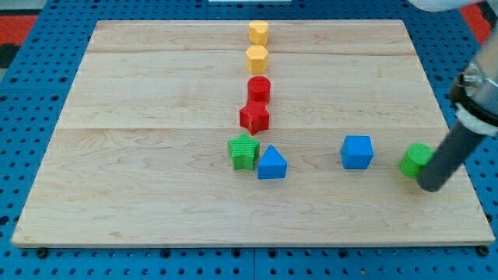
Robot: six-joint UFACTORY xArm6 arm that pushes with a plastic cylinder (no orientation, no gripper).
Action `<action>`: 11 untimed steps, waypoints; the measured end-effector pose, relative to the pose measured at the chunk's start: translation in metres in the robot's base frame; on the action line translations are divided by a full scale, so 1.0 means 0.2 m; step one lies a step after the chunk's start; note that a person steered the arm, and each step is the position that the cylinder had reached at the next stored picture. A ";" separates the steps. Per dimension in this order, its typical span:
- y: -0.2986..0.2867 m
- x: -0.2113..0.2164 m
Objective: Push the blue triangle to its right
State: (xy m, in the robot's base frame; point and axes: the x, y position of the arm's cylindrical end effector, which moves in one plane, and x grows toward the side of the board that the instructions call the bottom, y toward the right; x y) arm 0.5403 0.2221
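Note:
The blue triangle (271,163) lies near the middle of the wooden board (140,155), touching a green star-shaped block (244,151) on its left. My tip (429,185) is far to the view's right of the triangle, resting beside a green round block (415,159) near the board's right edge. A blue cube (357,151) lies between the triangle and my tip.
A red star-shaped block (254,117) and a red cylinder (259,89) stand above the green star. Two yellow blocks (257,58) (258,33) line up toward the view's top. The board's right edge (467,179) is close to my tip.

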 end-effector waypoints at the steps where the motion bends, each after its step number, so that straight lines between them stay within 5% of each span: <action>1: -0.07 -0.07; 3: -0.26 0.04; 5: -0.73 0.23; 7: -1.32 0.16; 11: -0.82 -0.11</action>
